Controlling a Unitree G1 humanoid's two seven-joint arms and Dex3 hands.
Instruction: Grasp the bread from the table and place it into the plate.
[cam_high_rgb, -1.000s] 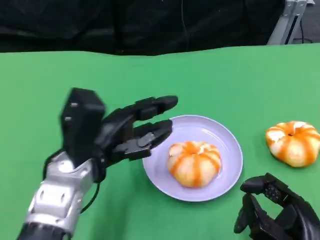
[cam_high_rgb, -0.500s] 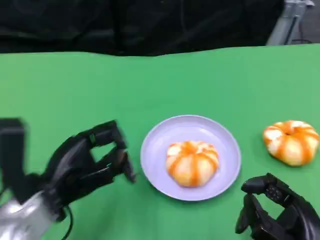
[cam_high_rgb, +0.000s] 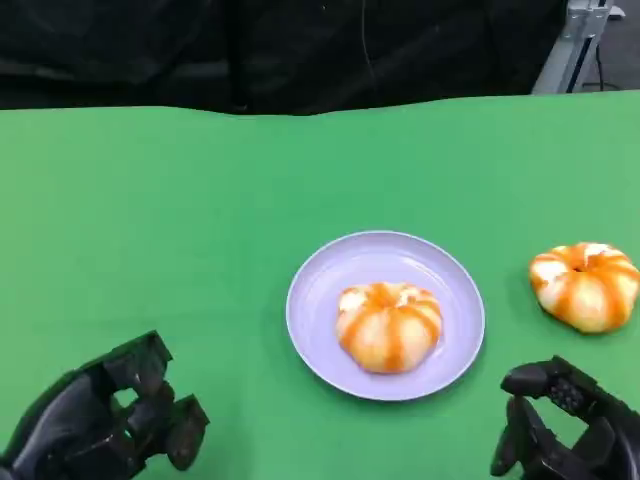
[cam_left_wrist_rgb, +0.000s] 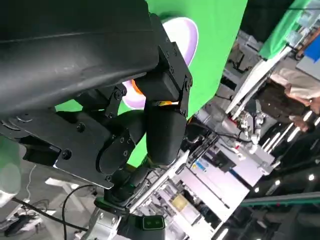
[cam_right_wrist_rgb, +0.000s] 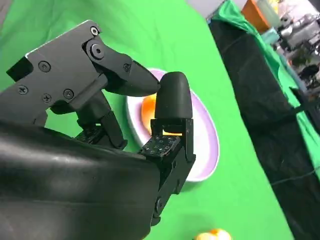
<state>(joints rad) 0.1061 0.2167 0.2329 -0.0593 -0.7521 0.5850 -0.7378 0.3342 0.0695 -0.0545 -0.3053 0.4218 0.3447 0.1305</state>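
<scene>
Overhead, the head view takes in the whole green table (cam_high_rgb: 200, 230): a lilac plate (cam_high_rgb: 320, 290) holds one orange-striped bread (cam_high_rgb: 388, 326), while a second bread (cam_high_rgb: 587, 286) lies on the cloth well to the plate's right; the left hand (cam_high_rgb: 105, 425) sits low at the near left, fingers curled in on nothing; the right hand (cam_high_rgb: 565, 430) rests at the near right, also empty, fingers bent; the left wrist view adds a cluttered workshop beyond the table.
</scene>
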